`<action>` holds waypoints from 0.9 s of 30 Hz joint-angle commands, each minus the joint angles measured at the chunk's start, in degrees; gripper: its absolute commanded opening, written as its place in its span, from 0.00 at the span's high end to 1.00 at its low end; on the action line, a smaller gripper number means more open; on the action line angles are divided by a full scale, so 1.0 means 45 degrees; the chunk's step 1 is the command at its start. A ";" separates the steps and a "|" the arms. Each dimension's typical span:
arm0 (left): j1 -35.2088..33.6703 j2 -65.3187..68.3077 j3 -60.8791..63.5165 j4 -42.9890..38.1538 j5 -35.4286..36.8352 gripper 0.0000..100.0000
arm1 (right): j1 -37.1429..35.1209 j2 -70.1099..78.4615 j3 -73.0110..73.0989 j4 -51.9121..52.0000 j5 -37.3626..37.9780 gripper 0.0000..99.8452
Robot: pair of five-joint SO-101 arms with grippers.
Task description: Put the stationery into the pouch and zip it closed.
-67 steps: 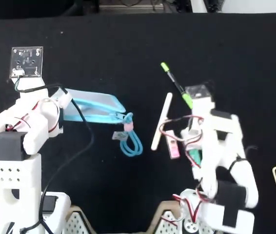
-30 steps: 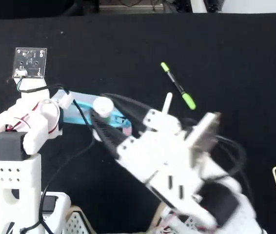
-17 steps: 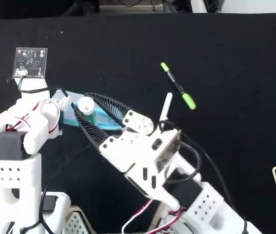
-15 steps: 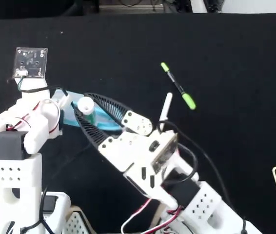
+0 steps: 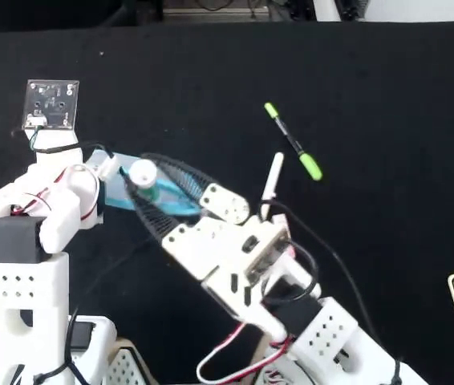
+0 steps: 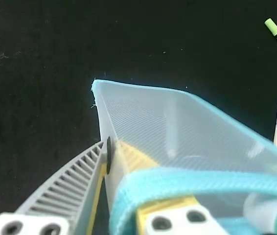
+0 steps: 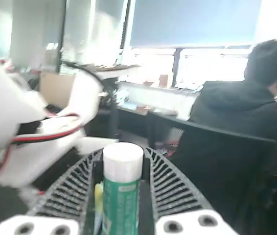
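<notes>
The right gripper [image 7: 123,152] is clamped on the glue stick [image 7: 121,196], held right at the mouth of the pouch [image 6: 177,132], whose edge the left gripper [image 6: 110,147] pinches just beside it. Farther out lie the white pen [image 5: 271,180], then the green marker [image 5: 293,143], loose on the table [image 5: 387,96]. Early days, I'd say: glue not yet let go, two pieces to fetch, zipping to come.

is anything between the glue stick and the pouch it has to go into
Nothing visible does. The glue stick, shut in the right gripper, sits right at the top edge of the pouch, which the left gripper holds.
</notes>
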 commanded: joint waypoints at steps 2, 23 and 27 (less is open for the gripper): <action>0.0068 -0.0234 -0.0322 0.0039 -0.0098 0.97 | 0.0508 0.1416 0.0361 -0.1602 0.0078 0.99; 0.0068 -0.0234 -0.0244 0.0039 -0.0098 0.97 | -0.0469 -0.1299 -0.1495 0.6642 -0.0039 0.83; 0.0068 -0.0234 -0.0244 0.0039 -0.0098 0.97 | -0.0410 -0.2100 -0.3272 0.9026 -0.0039 0.85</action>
